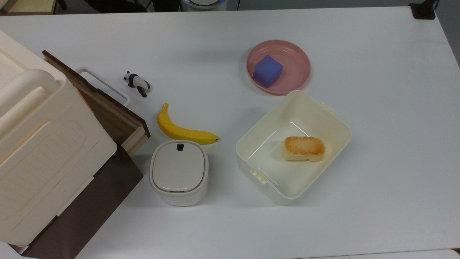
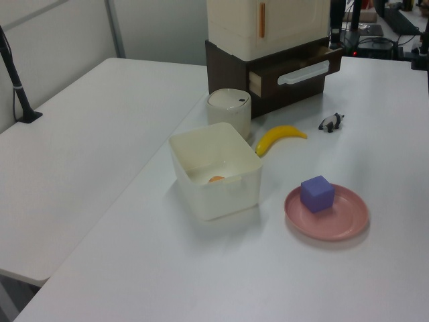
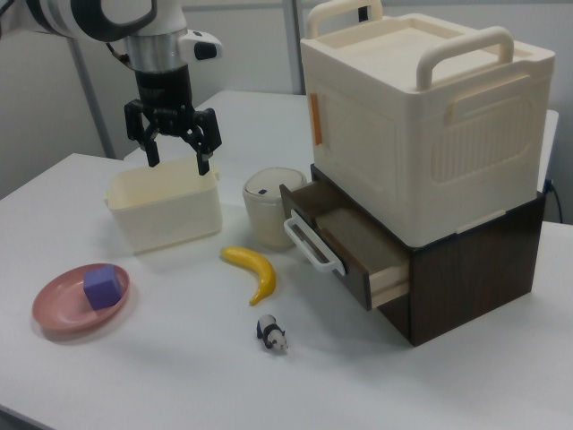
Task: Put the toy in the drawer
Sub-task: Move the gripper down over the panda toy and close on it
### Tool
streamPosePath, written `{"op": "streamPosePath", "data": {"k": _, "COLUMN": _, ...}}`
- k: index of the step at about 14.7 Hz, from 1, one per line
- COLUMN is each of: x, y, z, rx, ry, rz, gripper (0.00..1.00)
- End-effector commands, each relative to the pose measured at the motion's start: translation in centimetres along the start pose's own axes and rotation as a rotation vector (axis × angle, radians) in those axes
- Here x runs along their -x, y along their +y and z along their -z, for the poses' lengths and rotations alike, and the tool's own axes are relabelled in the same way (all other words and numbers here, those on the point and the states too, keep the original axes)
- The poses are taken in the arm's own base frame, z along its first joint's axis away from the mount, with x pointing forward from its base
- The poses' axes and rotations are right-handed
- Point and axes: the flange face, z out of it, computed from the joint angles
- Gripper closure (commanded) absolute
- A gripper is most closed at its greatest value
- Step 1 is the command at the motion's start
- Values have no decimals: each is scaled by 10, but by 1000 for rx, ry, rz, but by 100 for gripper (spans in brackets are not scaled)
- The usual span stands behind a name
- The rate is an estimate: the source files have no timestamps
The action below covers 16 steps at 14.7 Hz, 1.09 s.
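Note:
The toy, a tiny black-and-white panda [image 1: 136, 83] [image 2: 331, 122] [image 3: 272, 333], stands on the white table just in front of the drawer's handle. The dark brown drawer [image 1: 107, 108] [image 2: 295, 70] [image 3: 345, 246] is pulled partly out from under a cream lidded box [image 3: 421, 116], its white loop handle [image 3: 312, 244] facing the panda. In the right view my gripper [image 3: 175, 152] hangs open in the air above the cream bin [image 3: 166, 206], far to the right view's left of the toy, holding nothing.
A yellow banana [image 1: 183, 129] [image 3: 253, 269] lies between the panda and a small lidded cream canister [image 1: 178, 172] [image 3: 273, 204]. The open cream bin [image 1: 334, 122] holds a toasted bread-like piece [image 1: 304, 148]. A pink plate [image 1: 298, 68] [image 3: 63, 313] carries a purple cube [image 1: 267, 70].

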Motion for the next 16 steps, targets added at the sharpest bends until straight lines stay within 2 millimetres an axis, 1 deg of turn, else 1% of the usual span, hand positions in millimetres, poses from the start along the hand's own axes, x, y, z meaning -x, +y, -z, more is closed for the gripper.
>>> {"op": "streamPosePath", "data": {"k": 1, "x": 8, "y": -4, "z": -1, "rx": 41, "ry": -48, "rz": 42, "gripper": 0}}
{"op": "streamPosePath", "data": {"k": 2, "x": 7, "y": -4, "z": -4, "rx": 65, "ry": -61, "rz": 45, "gripper": 0}}
{"op": "streamPosePath", "data": {"k": 4, "x": 3, "y": 0, "z": -23, "rx": 109, "ry": -102, "rz": 48, "gripper": 0}}
{"op": "streamPosePath", "data": {"k": 5, "x": 4, "y": 4, "z": -30, "rx": 159, "ry": -133, "rz": 58, "gripper": 0}}
{"op": "streamPosePath", "data": {"k": 8, "x": 4, "y": 11, "z": -57, "rx": 180, "ry": -199, "rz": 144, "gripper": 0}}
{"op": "streamPosePath", "data": {"k": 10, "x": 5, "y": 17, "z": -70, "rx": 199, "ry": -240, "rz": 189, "gripper": 0}}
{"op": "streamPosePath", "data": {"k": 12, "x": 1, "y": 23, "z": -92, "rx": 233, "ry": -279, "rz": 230, "gripper": 0}}
{"op": "streamPosePath", "data": {"k": 13, "x": -4, "y": 25, "z": -108, "rx": 245, "ry": -267, "rz": 247, "gripper": 0}}
{"op": "streamPosePath", "data": {"k": 15, "x": -12, "y": 28, "z": -129, "rx": 265, "ry": -254, "rz": 264, "gripper": 0}}
{"op": "streamPosePath", "data": {"k": 16, "x": -15, "y": 34, "z": -146, "rx": 279, "ry": -266, "rz": 270, "gripper": 0}}
